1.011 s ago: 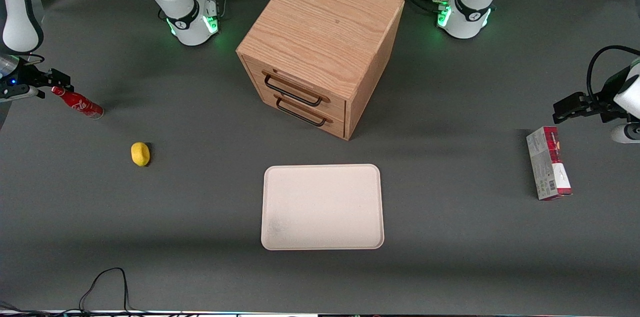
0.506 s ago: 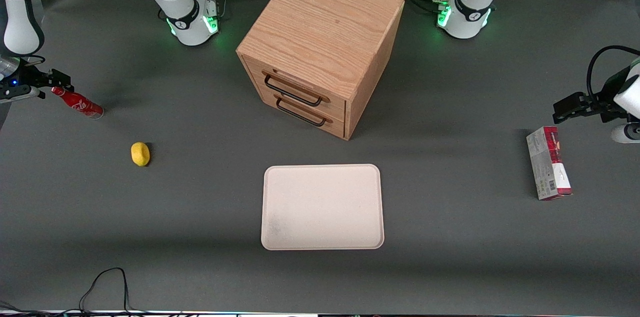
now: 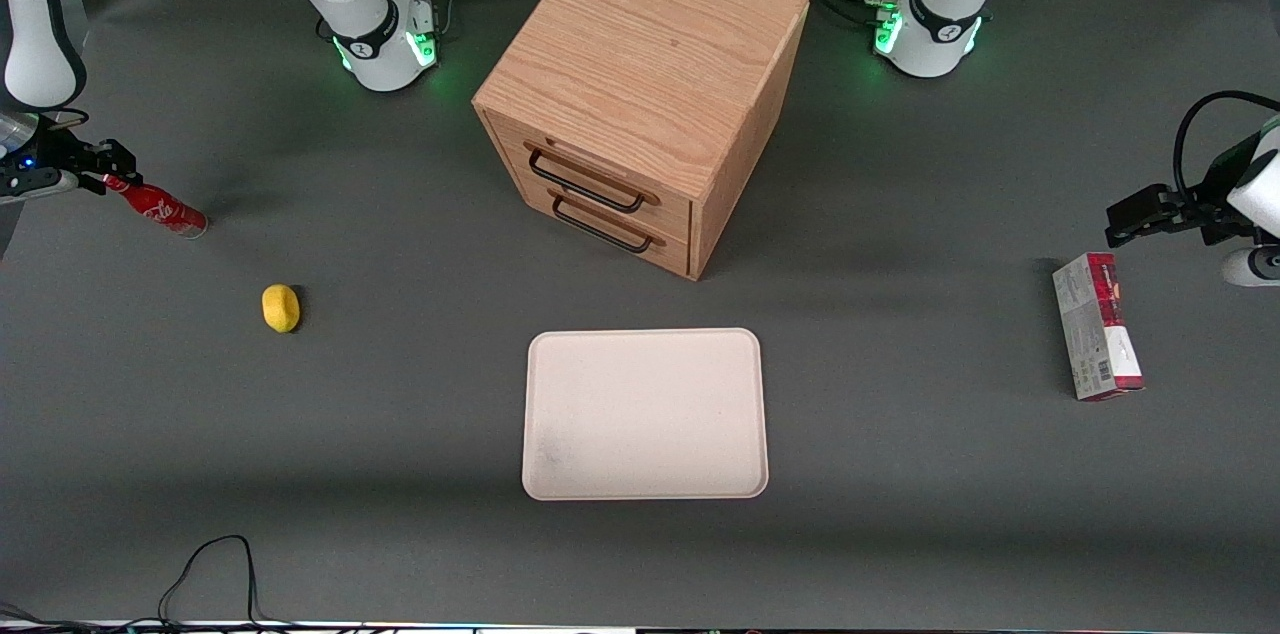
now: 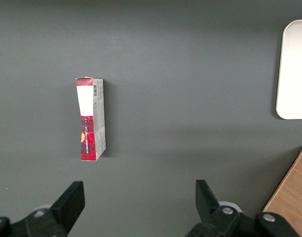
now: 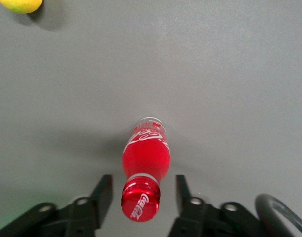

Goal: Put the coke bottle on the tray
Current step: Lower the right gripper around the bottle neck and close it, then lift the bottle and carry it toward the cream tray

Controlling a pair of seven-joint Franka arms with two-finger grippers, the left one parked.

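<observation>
The coke bottle (image 3: 160, 207), red with white script and a red cap, stands upright on the grey table at the working arm's end. In the right wrist view the coke bottle (image 5: 146, 155) is seen from above, its cap level with the fingertips. My right gripper (image 3: 103, 176) is open; in the right wrist view the gripper (image 5: 143, 186) has one finger on each side of the cap, with a gap on both sides. The cream-white tray (image 3: 645, 414) lies bare in front of the cabinet, nearer the front camera; its edge shows in the left wrist view (image 4: 294, 69).
A wooden two-drawer cabinet (image 3: 640, 94) stands mid-table, drawers shut. A yellow lemon (image 3: 281, 307) lies nearer the front camera than the bottle, also seen in the right wrist view (image 5: 20, 4). A red-and-grey carton (image 3: 1097, 326) lies toward the parked arm's end.
My gripper has shifted slightly, settling lower around the bottle's cap. The bottle, tray and other things have not moved.
</observation>
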